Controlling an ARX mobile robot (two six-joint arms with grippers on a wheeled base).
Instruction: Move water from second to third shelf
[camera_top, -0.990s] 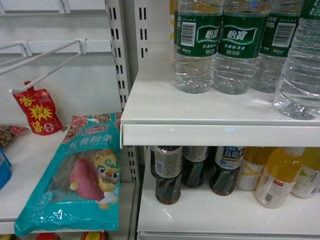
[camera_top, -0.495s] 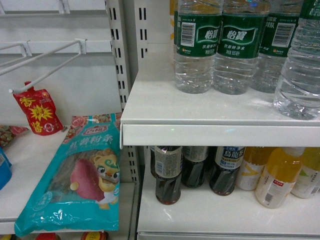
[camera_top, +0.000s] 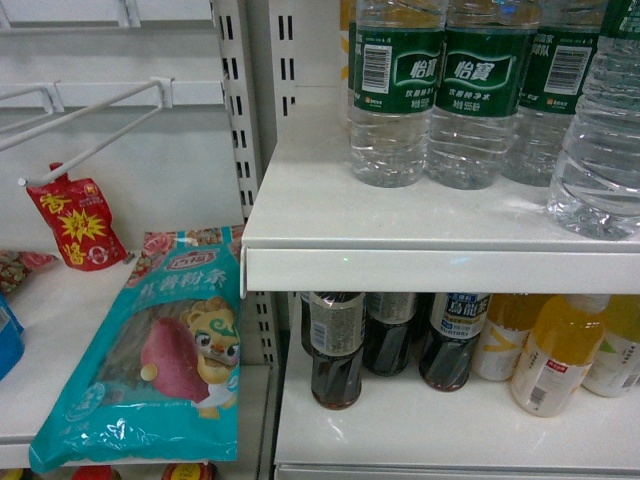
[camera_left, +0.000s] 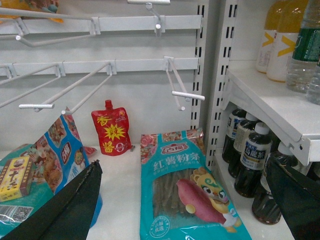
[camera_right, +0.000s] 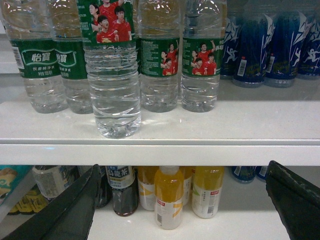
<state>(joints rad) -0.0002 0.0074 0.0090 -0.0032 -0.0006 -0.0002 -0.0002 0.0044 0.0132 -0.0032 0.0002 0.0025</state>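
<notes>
Both sets of fingers (camera_right: 182, 205) (camera_left: 192, 200) spread, holding nothing; squaring up on the front water bottle (camera_right: 112, 85) before closing looks wise.

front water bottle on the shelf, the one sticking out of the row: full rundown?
The front bottle is clear ribbed plastic, filled with water, standing upright on the white shelf, ahead of the row near the edge. Its green label shows people in red shirts. The cap is out of frame. It overlaps the bottles behind; contact is unclear. Neither pincer touches it.
</notes>
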